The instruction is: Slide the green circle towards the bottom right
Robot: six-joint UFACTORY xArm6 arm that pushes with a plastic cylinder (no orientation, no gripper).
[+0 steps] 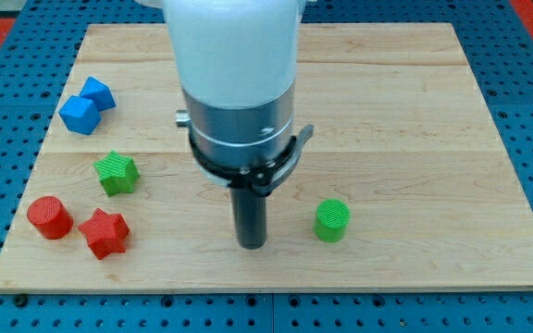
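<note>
The green circle is a short green cylinder standing on the wooden board, right of centre near the view's bottom. My tip is the lower end of the dark rod. It rests on the board to the left of the green circle, a little lower in the view, with a clear gap between them. The arm's white and silver body hangs over the middle of the board and hides part of it.
At the view's left lie a blue cube, a blue triangular block, a green star, a red cylinder and a red star. The board's bottom edge runs just below my tip.
</note>
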